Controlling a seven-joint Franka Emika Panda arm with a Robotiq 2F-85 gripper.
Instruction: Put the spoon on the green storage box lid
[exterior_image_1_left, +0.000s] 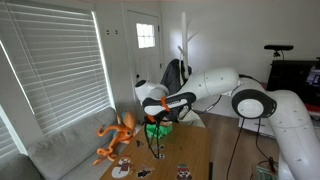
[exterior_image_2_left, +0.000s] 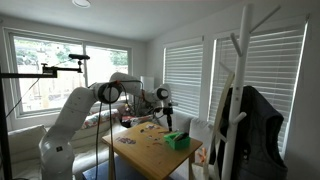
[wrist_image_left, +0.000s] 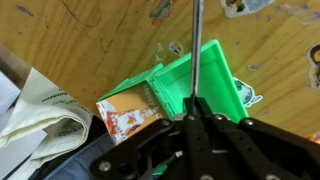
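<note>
In the wrist view my gripper (wrist_image_left: 196, 104) is shut on the thin metal handle of the spoon (wrist_image_left: 195, 45), which points away from the jaws over the green storage box lid (wrist_image_left: 215, 75). The spoon's bowl is out of the frame. In both exterior views the gripper (exterior_image_1_left: 160, 116) (exterior_image_2_left: 165, 112) hangs just above the green box (exterior_image_1_left: 161, 129) (exterior_image_2_left: 178, 141) on the wooden table. The spoon (exterior_image_1_left: 160, 148) hangs down from the jaws as a thin line.
An orange octopus-like toy (exterior_image_1_left: 118, 136) sits on the grey couch beside the table (exterior_image_1_left: 190, 155). An orange and white card packet (wrist_image_left: 125, 115) lies against the box, with a pale cloth bag (wrist_image_left: 40, 115) next to it. Small items (exterior_image_1_left: 122, 170) lie at the table's near end.
</note>
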